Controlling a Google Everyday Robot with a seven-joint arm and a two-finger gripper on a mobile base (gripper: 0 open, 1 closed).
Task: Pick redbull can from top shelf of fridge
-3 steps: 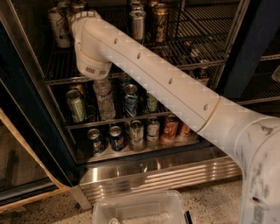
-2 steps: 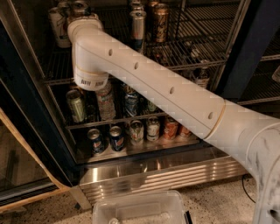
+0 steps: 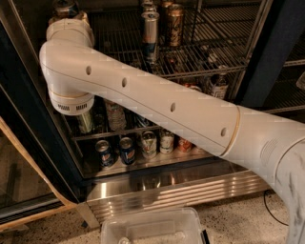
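Camera view showed the smooth white arm (image 3: 157, 102) reaching from lower right into the fridge (image 3: 190, 190), its elbow bent upward at left. That put the gripper (image 3: 66, 8) at the upper-left edge of view, and whether its jaws were open or holding anything could not be told. The slim silver-and-blue redbull can (image 3: 150, 35) stood upright on the wire-rod top shelf (image 3: 200, 66), right of the gripper, near a gold-brown can (image 3: 175, 24).

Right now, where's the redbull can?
Camera view, top centre: the redbull can stands on the top shelf, just left of a gold-brown can. The end effector is in frame, upper left.
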